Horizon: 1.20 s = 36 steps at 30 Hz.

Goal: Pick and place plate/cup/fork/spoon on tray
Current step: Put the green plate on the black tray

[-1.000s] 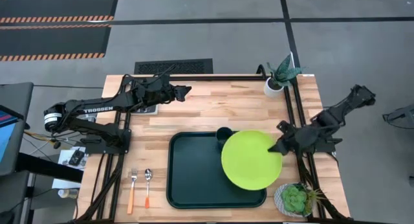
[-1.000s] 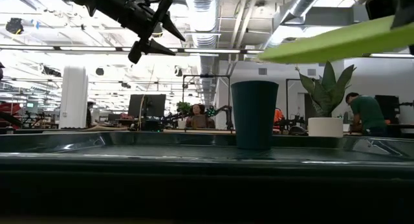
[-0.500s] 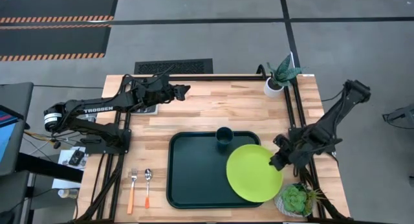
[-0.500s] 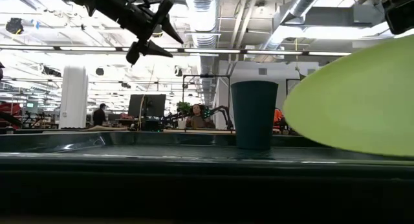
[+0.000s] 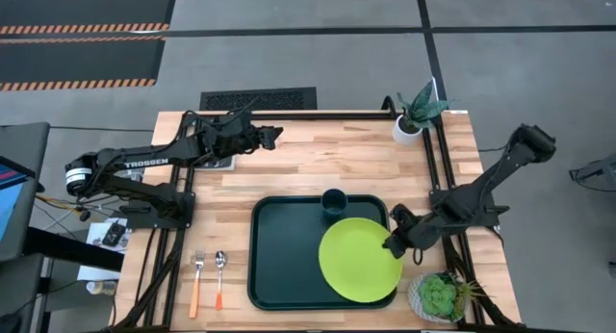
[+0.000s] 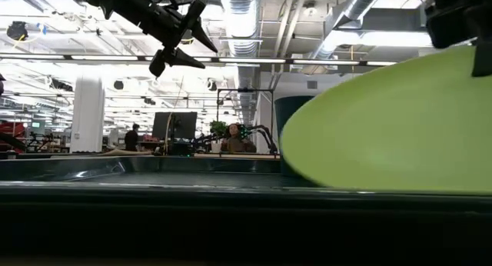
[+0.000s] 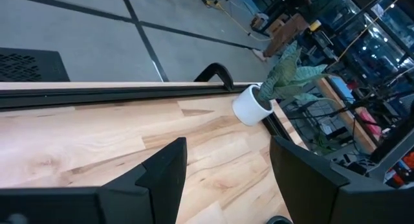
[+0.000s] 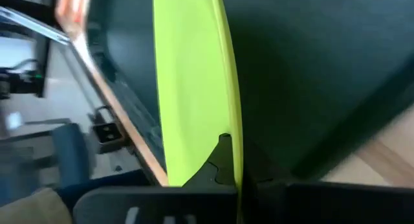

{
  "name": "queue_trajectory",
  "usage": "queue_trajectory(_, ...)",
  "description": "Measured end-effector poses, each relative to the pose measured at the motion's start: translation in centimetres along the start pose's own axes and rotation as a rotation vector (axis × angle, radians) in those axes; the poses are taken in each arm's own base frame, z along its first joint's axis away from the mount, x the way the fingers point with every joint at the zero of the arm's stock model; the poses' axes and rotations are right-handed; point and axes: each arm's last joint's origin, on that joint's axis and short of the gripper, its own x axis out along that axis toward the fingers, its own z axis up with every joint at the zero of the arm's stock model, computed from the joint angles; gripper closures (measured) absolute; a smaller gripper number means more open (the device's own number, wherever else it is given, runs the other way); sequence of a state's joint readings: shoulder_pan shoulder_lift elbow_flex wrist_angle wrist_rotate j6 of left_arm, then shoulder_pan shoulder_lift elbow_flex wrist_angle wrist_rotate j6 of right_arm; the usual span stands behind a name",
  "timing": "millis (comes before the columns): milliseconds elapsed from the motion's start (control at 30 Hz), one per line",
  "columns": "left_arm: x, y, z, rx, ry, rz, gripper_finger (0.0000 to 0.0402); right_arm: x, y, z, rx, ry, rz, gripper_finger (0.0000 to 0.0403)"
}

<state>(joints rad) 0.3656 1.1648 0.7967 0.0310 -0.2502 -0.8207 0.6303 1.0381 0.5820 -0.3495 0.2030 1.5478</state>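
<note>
The lime-green plate (image 5: 359, 260) hangs tilted over the right half of the dark green tray (image 5: 284, 251), with my right gripper (image 5: 391, 244) shut on its right rim. In the low view the plate (image 6: 392, 128) fills the right side and hides most of the cup (image 6: 288, 112). The dark teal cup (image 5: 334, 201) stands upright on the tray's floor by the far rim. The fork (image 5: 196, 276) and the spoon (image 5: 219, 275) lie flat on the table, left of the tray. My left gripper (image 5: 276, 134) hovers open over the table's far left. My right gripper pinches the plate's right rim (image 8: 229, 120) between its two fingers, one on each face. The fingers (image 8: 222, 160) come from the table's right, slanting down. The plate tilts, its held side higher and its left side low over the tray. Whether it touches the tray I cannot tell.
A white pot with a spiky plant (image 5: 412, 121) stands at the table's far right corner. A round pot with a succulent (image 5: 438, 296) sits at the near right, close to the plate's edge. Bare wood (image 5: 318, 165) lies beyond the tray.
My right gripper has moved down and toward the table's left and near edges, still shut on the plate. The plate has sunk with it, from level and high to tilted and low over the tray's right half, and now covers the cup in the low view.
</note>
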Motion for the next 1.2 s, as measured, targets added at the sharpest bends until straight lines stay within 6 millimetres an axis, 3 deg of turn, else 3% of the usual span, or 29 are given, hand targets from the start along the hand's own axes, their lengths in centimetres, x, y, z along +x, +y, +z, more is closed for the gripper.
queue_trajectory(200,0.0,0.2,-0.2,0.007,0.020,0.018,0.0194,2.2,-2.0,-1.0,0.083,0.004,0.241,0.0401)
queue_trajectory(500,0.0,0.2,-0.2,0.003,0.015,0.019,0.0194,2.7,-5.0,-1.1,0.111,-0.017,0.465,0.0401)
queue_trajectory(667,0.0,0.2,-0.2,0.002,0.016,0.019,0.0194,3.3,-7.0,-1.1,0.206,-0.027,0.357,0.0401)
queue_trajectory(1200,0.0,0.2,-0.1,-0.007,0.002,0.032,0.0194,3.7,-8.5,-1.1,0.237,-0.036,0.197,0.0401)
